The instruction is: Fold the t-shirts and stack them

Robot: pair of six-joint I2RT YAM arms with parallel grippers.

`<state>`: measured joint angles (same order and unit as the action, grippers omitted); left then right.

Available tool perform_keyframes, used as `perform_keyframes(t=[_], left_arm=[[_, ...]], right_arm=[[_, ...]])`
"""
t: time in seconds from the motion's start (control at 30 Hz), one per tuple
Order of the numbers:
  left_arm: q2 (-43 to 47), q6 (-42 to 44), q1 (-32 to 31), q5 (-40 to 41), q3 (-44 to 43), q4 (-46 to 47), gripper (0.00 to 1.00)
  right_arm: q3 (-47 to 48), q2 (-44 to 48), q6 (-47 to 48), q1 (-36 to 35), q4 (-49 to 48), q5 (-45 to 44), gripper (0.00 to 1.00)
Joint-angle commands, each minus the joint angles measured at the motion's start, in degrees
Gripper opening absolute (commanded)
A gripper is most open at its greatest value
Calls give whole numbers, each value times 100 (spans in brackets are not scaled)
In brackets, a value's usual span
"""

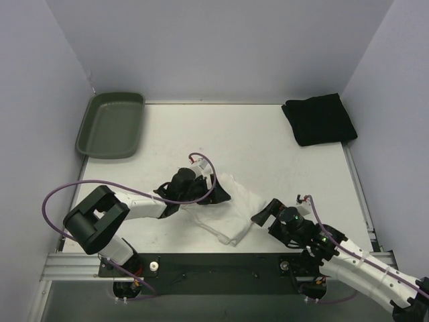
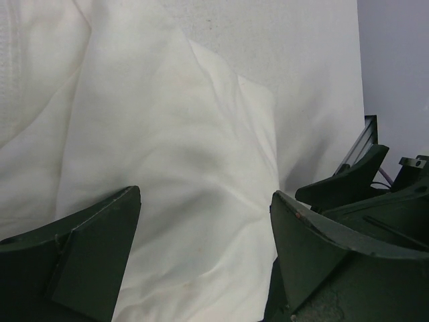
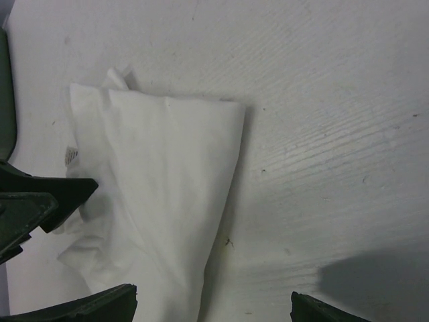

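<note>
Table (image 1: 268, 147) is plain white, walled on three sides. Black t-shirt (image 1: 319, 119) sits folded in the far right corner. White t-shirt (image 1: 234, 218) lies part-folded near centre between your arms, long axis seemingly far-to-near. Left gripper (image 1: 213, 191) hangs spread directly over it. Right gripper (image 1: 263, 213), also spread and empty, waits just beside its right edge.

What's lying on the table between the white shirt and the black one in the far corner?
Nothing. From the white t-shirt to the black t-shirt the table is bare, as the top view shows.
</note>
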<state>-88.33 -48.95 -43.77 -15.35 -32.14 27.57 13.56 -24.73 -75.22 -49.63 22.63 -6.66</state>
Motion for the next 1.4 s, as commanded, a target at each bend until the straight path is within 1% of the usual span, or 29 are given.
perform_keyframes(t=[0.0, 0.27, 0.47, 0.5, 0.6, 0.83, 1.17, 1.23, 1.3, 1.37], left_arm=[[141, -27, 61, -117, 94, 371, 88], [-8, -168, 79, -152, 305, 714, 88], [-149, -220, 123, -231, 340, 855, 88], [-149, -229, 132, -240, 349, 881, 88], [-158, -282, 167, -310, 428, 1031, 88], [-140, -317, 272, -398, 560, 1128, 88], [-149, -343, 308, -451, 674, 1189, 87], [-140, -343, 316, -460, 683, 1180, 87], [-131, -326, 325, -460, 692, 1154, 87], [-140, -317, 343, -486, 700, 1145, 87]], right_arm=[[-152, -400, -317, -205, -891, -169, 100], [-441, -892, -695, -530, -1524, -345, 100], [-749, -1305, -1117, -724, -2210, -398, 100], [-924, -1358, -1161, -741, -2663, -415, 100], [-1232, -1587, -1346, -759, -3394, -442, 100], [-1443, -2333, -1592, -829, -4205, -486, 100], [-1374, -3854, -1742, -1040, -5435, -705, 99], [-1374, -4134, -1698, -1058, -5559, -767, 96], [-1181, -4267, -1689, -1049, -5612, -890, 95], [-1111, -4443, -1619, -1049, -5682, -1003, 90]])
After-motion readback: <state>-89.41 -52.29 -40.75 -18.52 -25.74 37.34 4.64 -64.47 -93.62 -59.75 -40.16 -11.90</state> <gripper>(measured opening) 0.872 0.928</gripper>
